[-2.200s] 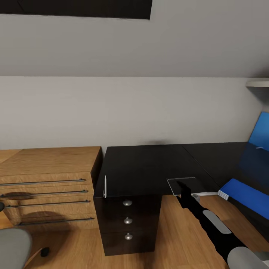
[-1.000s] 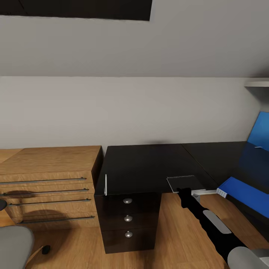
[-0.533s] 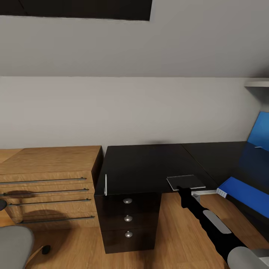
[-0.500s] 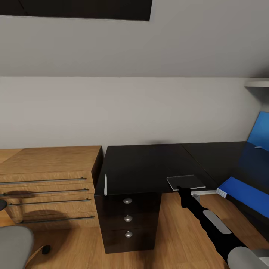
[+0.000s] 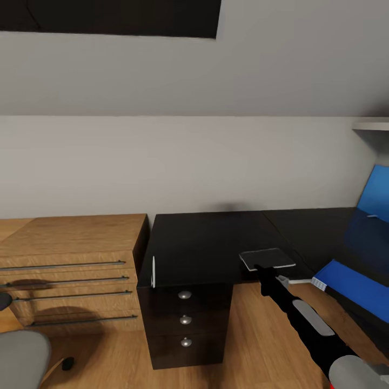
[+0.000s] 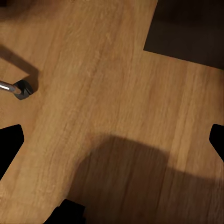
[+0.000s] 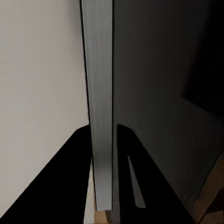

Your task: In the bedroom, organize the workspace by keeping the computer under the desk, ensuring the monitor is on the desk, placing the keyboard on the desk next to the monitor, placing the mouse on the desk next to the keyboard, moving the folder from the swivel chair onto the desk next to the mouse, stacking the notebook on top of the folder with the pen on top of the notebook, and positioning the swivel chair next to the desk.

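Clamped narrow on the near edge of the notebook (image 5: 267, 258) with the right fingers (image 7: 70, 182), keeping it flat at or just above the front of the counter (image 5: 205, 237), long axis running roughly 9 to 3 o'clock. Probably calls for a carry toward 3 o'clock, where the blue folder (image 5: 351, 278) lies on the counter, near the notebook but apart from it and far closer to the right arm. Spread wide and empty over the wooden floor (image 6: 116, 93) as for the left fingers (image 6: 9, 142), with the pen (image 5: 153, 270) off at 9 o'clock on the counter's front edge.
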You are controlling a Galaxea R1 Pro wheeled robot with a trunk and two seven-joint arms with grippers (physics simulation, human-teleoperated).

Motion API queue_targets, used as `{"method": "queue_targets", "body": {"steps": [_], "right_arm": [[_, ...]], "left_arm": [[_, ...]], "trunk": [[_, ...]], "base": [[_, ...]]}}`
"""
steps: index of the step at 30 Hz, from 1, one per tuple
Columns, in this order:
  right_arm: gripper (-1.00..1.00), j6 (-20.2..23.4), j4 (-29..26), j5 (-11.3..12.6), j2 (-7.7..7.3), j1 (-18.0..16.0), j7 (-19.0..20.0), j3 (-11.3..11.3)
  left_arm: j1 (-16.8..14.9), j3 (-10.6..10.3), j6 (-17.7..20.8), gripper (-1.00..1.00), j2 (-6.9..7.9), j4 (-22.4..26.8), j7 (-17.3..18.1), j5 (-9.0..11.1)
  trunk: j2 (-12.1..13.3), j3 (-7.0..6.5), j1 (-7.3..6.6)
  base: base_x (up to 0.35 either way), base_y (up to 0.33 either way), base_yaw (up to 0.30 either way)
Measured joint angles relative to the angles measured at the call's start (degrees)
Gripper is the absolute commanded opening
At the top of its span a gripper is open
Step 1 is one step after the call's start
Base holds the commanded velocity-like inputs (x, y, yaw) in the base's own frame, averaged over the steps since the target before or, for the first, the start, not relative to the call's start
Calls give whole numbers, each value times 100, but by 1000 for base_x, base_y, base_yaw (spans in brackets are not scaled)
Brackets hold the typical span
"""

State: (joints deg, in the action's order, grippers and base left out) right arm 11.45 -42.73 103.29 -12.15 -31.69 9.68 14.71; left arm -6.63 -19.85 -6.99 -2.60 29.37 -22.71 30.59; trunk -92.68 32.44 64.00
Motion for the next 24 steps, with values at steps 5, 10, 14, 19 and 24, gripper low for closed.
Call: {"method": "queue_targets", "body": {"steps": [5,10,14,19,24], "right_arm": [[-100,12,-70,-2,-80,0,9,-4],[-100,5,-121,-4,-243,2,19,-3],[-100,4,-136,-2,-335,3,22,3],[-100,4,-139,-4,-366,3,27,-1],[-100,3,-141,-9,-370,3,67,-1]], "left_arm": [[1,1,4,100,0,0,5,3],[0,1,5,100,0,-3,7,9],[-1,0,5,100,0,-9,7,15],[-1,-2,5,100,-1,-11,8,18],[-1,-7,5,100,-2,-12,8,18]], "trunk": [[162,-72,-88],[162,-72,-88],[162,-72,-88],[162,-72,-88],[162,-72,-88]], "base": [[0,0,0],[0,0,-98],[0,0,-237],[0,0,-263],[0,0,-266]]}}
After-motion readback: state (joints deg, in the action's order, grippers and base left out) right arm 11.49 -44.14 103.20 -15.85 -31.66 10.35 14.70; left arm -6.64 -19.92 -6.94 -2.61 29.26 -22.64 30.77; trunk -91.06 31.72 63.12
